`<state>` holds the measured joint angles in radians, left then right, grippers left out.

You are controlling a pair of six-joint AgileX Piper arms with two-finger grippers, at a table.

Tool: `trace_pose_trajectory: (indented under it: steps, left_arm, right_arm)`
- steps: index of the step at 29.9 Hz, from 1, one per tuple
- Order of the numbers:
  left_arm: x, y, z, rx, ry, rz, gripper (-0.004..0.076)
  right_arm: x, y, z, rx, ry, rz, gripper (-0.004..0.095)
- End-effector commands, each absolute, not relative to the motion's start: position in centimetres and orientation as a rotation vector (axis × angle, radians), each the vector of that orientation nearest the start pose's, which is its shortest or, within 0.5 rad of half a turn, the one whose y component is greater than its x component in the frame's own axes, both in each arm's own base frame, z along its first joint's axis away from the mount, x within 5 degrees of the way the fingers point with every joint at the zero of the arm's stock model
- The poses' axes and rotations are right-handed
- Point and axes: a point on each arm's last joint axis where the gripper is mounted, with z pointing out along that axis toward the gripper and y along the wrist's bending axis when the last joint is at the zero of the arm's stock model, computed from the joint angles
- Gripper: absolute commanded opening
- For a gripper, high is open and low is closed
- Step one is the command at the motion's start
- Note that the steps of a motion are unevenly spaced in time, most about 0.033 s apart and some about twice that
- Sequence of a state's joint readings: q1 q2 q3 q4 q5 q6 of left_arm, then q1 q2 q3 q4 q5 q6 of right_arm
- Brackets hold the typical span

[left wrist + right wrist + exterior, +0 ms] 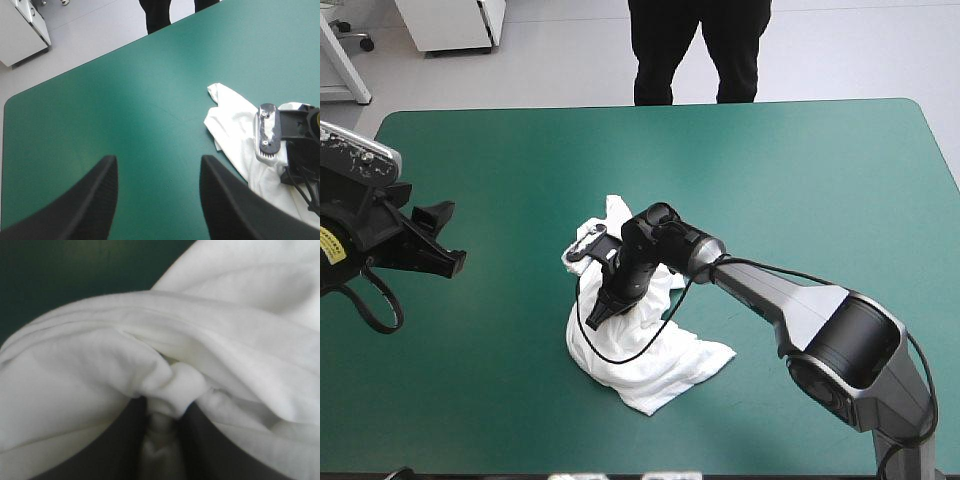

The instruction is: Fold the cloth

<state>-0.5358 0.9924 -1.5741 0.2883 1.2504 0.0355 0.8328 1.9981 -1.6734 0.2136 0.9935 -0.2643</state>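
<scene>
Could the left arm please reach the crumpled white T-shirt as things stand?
Probably yes: only bare teal-green table cover lies between the open black-fingered left gripper and the crumpled white T-shirt; the right gripper is just letting go of one fold.

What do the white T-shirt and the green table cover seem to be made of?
T-shirt: soft matte fabric, likely cotton knit; it bunches in rounded folds at the right gripper. Teal-green cover: smooth sheet, maybe vinyl; faint sheen, no wrinkles.

One white T-shirt [655,365], one table [770,170], two grippers: left gripper [156,167], right gripper [605,305].
</scene>
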Motion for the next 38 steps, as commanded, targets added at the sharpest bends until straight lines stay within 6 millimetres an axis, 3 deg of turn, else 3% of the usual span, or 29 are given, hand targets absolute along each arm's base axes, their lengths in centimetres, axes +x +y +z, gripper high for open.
trace_pose_trajectory:
  steps: [1, 2, 4, 10, 14, 20, 25, 30, 34, 38]
  left_arm:
    - [12.6, -4.5, 51.8, 0.508, 1.963, 0.041, 0.0367]
    - [12.5, -4.5, 51.7, 0.51, 1.973, 0.041, 0.0367]
    - [12.5, -4.5, 51.6, 0.511, 1.988, 0.045, 0.0367]
    - [13.0, -4.5, 51.2, 0.519, 2.018, 0.088, 0.0368]
    - [15.5, -5.8, 50.2, 0.58, 2.068, 0.161, 0.0368]
    - [20.9, -8.9, 46.8, 0.708, 2.203, 0.234, 0.0368]
    - [25.7, -11.1, 43.0, 0.774, 2.318, 0.236, 0.0368]
    - [30.3, -10.2, 39.6, 0.692, 2.422, 0.037, 0.0382]
    - [33.2, -9.9, 36.8, 0.657, 2.49, -0.034, 0.0419]
    - [35.4, -10.9, 33.6, 0.702, 2.541, -0.07, 0.0461]
  right_arm:
    - [28.7, 32.3, 29.8, -1.265, 2.387, 0.42, 0.052]
    - [28.9, 32.1, 30.7, -1.247, 2.388, 0.408, 0.0627]
    - [29.0, 31.7, 32.1, -1.219, 2.382, 0.395, 0.0707]
    - [27.9, 28.2, 35.7, -1.181, 2.376, 0.148, 0.0637]
    - [27.2, 24.7, 38.3, -1.081, 2.342, -0.005, 0.0635]
    - [25.9, 18.3, 40.5, -0.872, 2.408, -0.037, 0.0635]
    - [23.9, 14.2, 40.9, -0.758, 2.444, -0.044, 0.0635]
    - [20.3, 11.2, 40.5, -0.702, 2.46, -0.028, 0.0635]
    - [18.0, 9.9, 39.5, -0.673, 2.487, 0.014, 0.0635]
    - [15.9, 9.6, 37.6, -0.682, 2.553, 0.126, 0.0635]
